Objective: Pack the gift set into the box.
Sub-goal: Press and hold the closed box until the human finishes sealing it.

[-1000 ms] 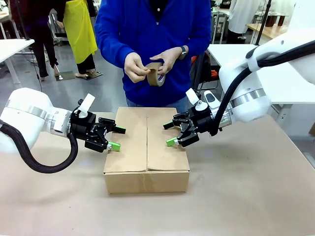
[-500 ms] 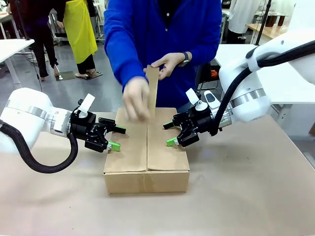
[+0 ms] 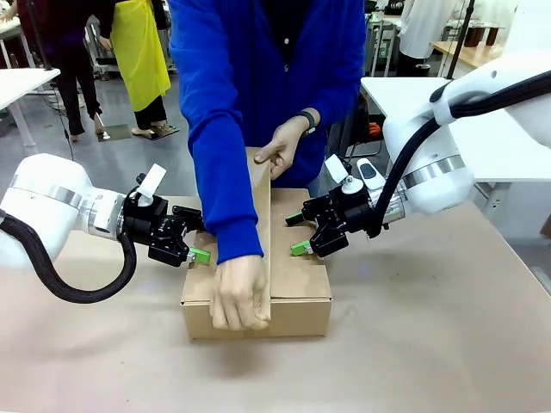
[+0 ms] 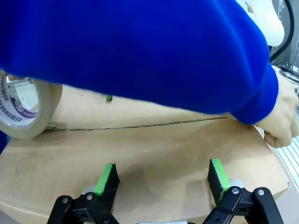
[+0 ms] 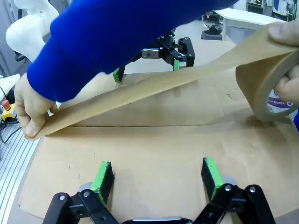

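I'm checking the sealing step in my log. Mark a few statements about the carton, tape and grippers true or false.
1. The brown cardboard carton's top flaps are closed. True.
2. The left gripper is shut on the brown tape roll. False: it is open, pressing a flap; a person's hand holds the roll.
3. A tape strip is stretched above the seam. True.
4. The right gripper is shut. False: open.

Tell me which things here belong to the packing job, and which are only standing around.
Belonging to the job:
- the box, flaps closed
- the tape strip stretched over its seam
- the tape roll
- the person's hand pressing the tape end down
- the left claw and the right claw, both open, on the flaps

Only standing around:
- the white table behind
- the yellow apron
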You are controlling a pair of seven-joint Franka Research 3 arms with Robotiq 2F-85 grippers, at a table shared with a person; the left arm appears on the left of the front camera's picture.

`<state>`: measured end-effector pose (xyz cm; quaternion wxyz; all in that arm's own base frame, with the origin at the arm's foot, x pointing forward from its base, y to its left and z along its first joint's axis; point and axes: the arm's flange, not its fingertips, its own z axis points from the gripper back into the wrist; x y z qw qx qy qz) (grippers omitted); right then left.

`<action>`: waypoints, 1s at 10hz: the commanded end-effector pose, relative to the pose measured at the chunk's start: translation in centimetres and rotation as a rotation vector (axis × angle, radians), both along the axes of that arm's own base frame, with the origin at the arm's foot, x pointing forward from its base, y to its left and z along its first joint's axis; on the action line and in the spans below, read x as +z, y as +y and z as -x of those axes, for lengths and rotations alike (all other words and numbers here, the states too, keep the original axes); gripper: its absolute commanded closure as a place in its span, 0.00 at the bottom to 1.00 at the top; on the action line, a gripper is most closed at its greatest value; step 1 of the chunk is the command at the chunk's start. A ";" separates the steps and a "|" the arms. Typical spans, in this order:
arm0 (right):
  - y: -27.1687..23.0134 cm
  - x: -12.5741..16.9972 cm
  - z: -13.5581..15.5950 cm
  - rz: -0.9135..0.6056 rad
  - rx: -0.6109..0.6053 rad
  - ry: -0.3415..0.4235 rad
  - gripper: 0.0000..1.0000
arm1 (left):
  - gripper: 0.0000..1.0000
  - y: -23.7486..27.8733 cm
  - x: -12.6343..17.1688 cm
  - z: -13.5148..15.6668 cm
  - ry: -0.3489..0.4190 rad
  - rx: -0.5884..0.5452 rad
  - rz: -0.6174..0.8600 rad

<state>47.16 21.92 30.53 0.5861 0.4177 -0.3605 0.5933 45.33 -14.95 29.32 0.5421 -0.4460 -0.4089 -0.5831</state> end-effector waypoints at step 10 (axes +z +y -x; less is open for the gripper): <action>0.3 -0.4 0.2 -0.004 0.000 -0.016 0.00 | 0.00 0.0 -0.4 0.2 -0.014 0.004 0.002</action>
